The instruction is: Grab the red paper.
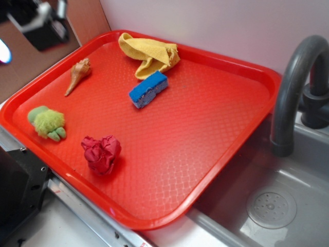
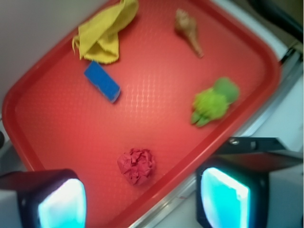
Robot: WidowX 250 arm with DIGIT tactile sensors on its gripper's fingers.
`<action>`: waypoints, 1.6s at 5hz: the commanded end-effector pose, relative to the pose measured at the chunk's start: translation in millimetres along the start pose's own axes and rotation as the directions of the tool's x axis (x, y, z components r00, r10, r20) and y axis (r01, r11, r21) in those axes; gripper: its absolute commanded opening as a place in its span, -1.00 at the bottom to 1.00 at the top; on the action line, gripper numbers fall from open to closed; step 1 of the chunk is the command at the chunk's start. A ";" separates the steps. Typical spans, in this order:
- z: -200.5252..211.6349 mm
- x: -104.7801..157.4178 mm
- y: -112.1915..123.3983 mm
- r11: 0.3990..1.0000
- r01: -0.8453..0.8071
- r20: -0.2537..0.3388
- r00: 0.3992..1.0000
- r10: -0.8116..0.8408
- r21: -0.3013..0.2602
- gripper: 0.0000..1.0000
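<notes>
The red paper (image 1: pixel 101 153) is a dark crimson crumpled wad lying near the front edge of the red tray (image 1: pixel 221 170). In the wrist view the red paper (image 2: pixel 137 165) rests on the tray (image 2: pixel 57 137) a little ahead of my gripper (image 2: pixel 142 202), in line with the gap between the jaws. Both fingertips (image 2: pixel 61 205) glow cyan and stand wide apart with nothing between them, so the gripper is open. From the exterior view the gripper (image 1: pixel 40 24) hangs blurred at the top left, high above the tray and far from the paper.
On the tray lie a blue sponge (image 1: pixel 148 89), a yellow cloth (image 1: pixel 150 53), a tan seashell (image 1: pixel 78 75) and a green plush toy (image 1: pixel 48 122). A grey sink (image 1: pixel 277 206) with a dark faucet (image 1: pixel 295 87) sits to the right. The counter edge (image 2: pixel 285 118) borders the tray.
</notes>
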State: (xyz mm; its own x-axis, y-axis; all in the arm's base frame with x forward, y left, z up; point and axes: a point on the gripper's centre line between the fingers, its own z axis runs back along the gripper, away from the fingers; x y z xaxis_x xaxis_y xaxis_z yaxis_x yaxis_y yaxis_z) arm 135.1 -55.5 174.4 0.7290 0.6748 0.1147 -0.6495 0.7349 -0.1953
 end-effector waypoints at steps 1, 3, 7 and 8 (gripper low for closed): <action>-48.6 -0.3 -19.4 1.000 0.002 -0.031 1.000 -0.001 0.015 1.00; -104.2 -12.6 -26.0 0.999 0.038 -0.117 0.993 -0.035 0.021 1.00; -160.4 -38.4 -24.4 0.997 0.032 -0.202 0.979 -0.019 0.064 -1.00; -159.2 -38.6 -24.9 0.996 0.027 -0.188 0.982 -0.012 0.080 -1.00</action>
State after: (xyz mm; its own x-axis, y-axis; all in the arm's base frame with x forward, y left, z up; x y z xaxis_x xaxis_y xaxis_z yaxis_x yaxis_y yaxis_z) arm 152.4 -103.9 17.3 0.7649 0.6397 -0.0762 -0.6442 0.7593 -0.0918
